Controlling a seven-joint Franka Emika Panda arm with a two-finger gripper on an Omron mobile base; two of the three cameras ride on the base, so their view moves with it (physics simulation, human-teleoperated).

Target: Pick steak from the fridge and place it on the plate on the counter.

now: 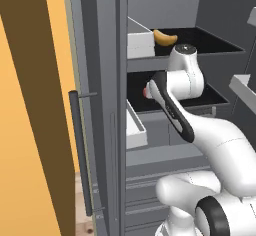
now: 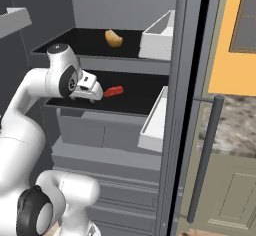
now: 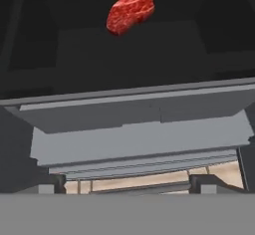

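Orange wall (image 1: 22, 130) flanks the scene on both sides; between the two stretches stands the fridge (image 2: 125, 10), tall and dark grey, its inside exposed with black shelves; long vertical dark bar handle (image 2: 204, 155) on its right door edge, and a like bar (image 1: 81, 155) on the left door edge; white door bins (image 2: 159, 32) hang at the right of the opening, one at upper-shelf level, one lower; grey drawer fronts below the shelves. To the right of the fridge, a strip of mottled marble table (image 2: 235, 125) over grey-green panelled cabinet doors (image 2: 230, 195).

White arm (image 1: 220, 140) rises from the near side and reaches into the fridge at the lower shelf (image 2: 135, 97); hand (image 2: 95, 94) sits at the near left part of that shelf, pointing right toward the steak; finger spread: cannot tell, tips too small and partly hidden in the base views, and only dark stubs at the bottom edge of the hand view.

Steak (image 2: 113, 91), bright red, lies on the lower black shelf just right of the hand, apart from it, not gripped; in the hand view the steak (image 3: 130, 12) sits far up the frame on the dark shelf.

Yellow-orange curved food item (image 2: 113, 38) rests on the upper shelf, toward the far middle.
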